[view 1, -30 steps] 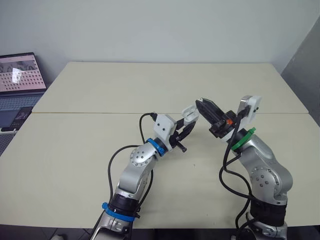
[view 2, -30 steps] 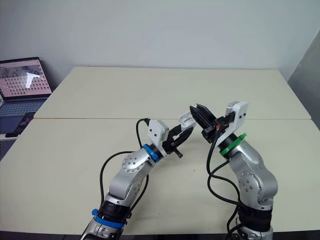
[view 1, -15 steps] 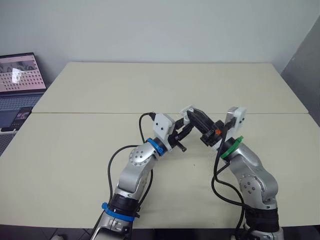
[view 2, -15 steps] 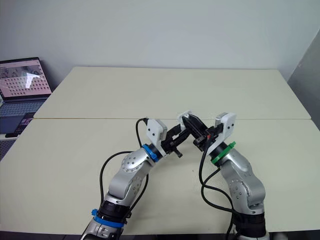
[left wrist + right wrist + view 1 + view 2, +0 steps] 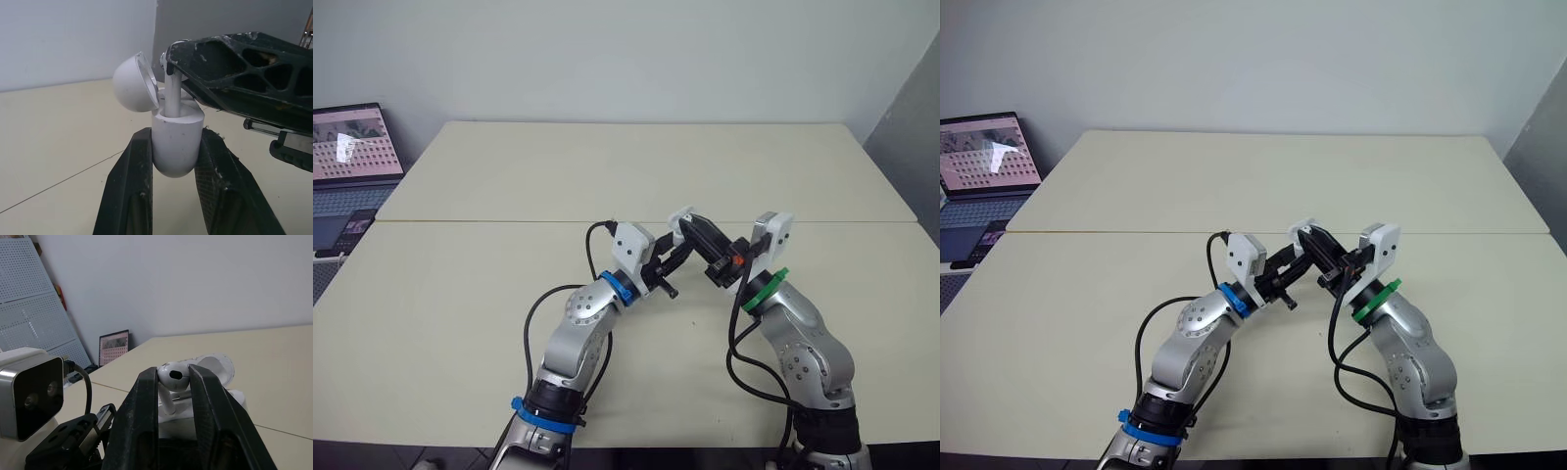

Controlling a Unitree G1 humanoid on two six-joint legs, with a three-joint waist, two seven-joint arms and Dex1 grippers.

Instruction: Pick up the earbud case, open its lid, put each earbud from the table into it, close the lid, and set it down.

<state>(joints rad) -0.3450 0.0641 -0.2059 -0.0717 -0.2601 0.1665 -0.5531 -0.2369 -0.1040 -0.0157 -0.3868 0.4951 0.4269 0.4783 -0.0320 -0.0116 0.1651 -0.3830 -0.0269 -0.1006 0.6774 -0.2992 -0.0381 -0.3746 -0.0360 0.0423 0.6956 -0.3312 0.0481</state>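
My left gripper (image 5: 176,149) is shut on the white earbud case (image 5: 177,142) and holds it upright above the middle of the table. The lid (image 5: 134,83) is swung open to one side. A white earbud (image 5: 173,374) is pinched in my shut right gripper (image 5: 700,233), directly over the case. The earbud's stem (image 5: 171,95) reaches down into the case's open top. In the left eye view the case (image 5: 680,217) shows as a small white shape where the two grippers meet.
An open laptop (image 5: 347,147) stands off the table's far left corner, with a dark phone (image 5: 352,227) in front of it. The beige table (image 5: 636,166) has a seam running across its width just behind the grippers.
My right gripper has moved left with the earbud and met the case held by the left gripper. Over the last half second it has hardly shifted. The left arm stayed put.
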